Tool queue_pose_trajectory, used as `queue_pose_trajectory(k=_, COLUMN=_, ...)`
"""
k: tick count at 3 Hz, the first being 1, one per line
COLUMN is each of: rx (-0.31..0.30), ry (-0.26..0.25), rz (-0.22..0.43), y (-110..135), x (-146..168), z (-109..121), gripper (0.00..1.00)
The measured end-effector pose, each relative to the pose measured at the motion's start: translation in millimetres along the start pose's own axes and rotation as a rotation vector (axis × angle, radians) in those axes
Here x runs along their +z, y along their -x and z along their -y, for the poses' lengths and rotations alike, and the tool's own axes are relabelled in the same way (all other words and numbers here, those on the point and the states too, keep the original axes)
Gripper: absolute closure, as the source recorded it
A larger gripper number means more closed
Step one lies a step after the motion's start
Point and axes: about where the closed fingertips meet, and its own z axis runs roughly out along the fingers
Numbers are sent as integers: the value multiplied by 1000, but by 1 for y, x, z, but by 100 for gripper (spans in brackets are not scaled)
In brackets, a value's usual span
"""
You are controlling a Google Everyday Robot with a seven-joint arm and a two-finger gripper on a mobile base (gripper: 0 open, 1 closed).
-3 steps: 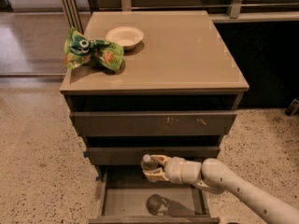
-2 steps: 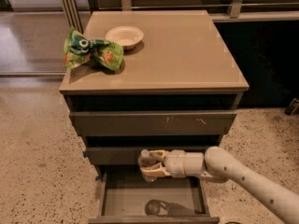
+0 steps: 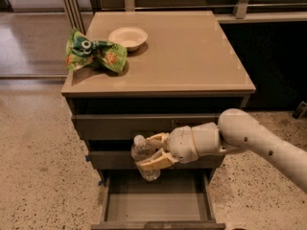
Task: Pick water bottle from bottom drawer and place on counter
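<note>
One green snack bag (image 3: 96, 55) lies at the left edge of the counter (image 3: 192, 61), with one white bowl (image 3: 128, 36) just behind it towards the far left corner; the counter's right half is open, glossy tan. Below the front edge sit three dark drawers, the bottom drawer (image 3: 158, 206) pulled out over speckled floor (image 3: 33, 152). Above it, before the middle drawer, the gripper (image 3: 145, 152) pinches one water bottle (image 3: 139, 146) upright, its arm (image 3: 259, 138) reaching in from the right
</note>
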Motion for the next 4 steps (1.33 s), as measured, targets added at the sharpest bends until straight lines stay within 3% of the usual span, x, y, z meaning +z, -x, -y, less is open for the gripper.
queue_pose_trajectory(k=1, rx=-41, ry=13, rz=-52, y=20, x=-5, z=-10, gripper=100)
queue_pose_trajectory(k=2, rx=-41, ry=13, rz=-52, y=20, x=-5, z=-10, gripper=100)
queue_pose_trajectory(k=3, rx=-49, ry=-28, rz=-38, y=70, x=-23, z=-8, gripper=100)
queue_pose_trajectory(k=4, rx=-61, ry=-101, rz=-23, y=166, x=-59, z=3, gripper=100)
